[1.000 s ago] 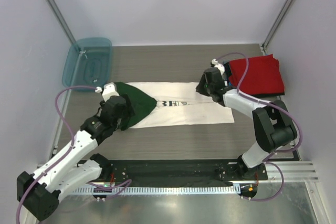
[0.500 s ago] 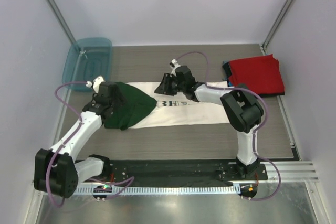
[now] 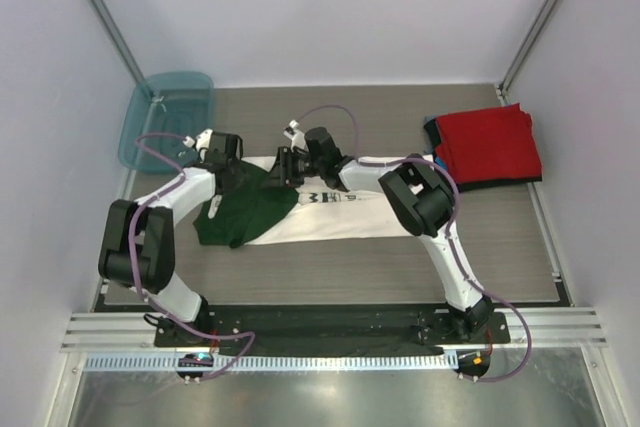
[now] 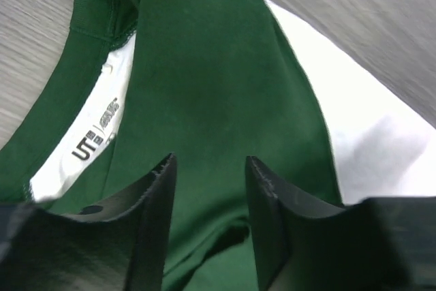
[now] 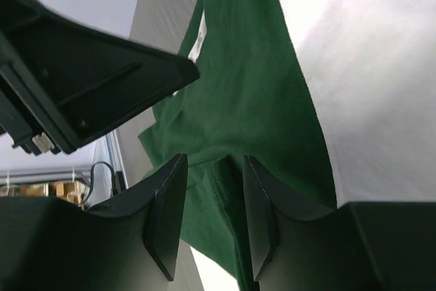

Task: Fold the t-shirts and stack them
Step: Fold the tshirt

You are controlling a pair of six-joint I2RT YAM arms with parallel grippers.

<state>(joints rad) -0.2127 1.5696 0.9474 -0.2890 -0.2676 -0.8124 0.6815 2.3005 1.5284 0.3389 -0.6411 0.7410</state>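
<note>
- Plain pale walls (image 3: 330,7) fill the upper frame, evenly lit.
- Grey wood-grain tabletop (image 3: 350,272) spans the middle.
- Metal posts (image 3: 100,17) slant in both upper corners.
- Shiny metal sheet (image 3: 350,397) along the bottom.

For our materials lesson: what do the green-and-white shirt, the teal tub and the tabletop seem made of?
Shirt: soft matte knit cloth, probably cotton; it creases and folds limply.
Tub: translucent glossy plastic; what lies beneath shows through.
Tabletop: matte grey wood-grain, perhaps laminate; fine streaked lines.
</note>
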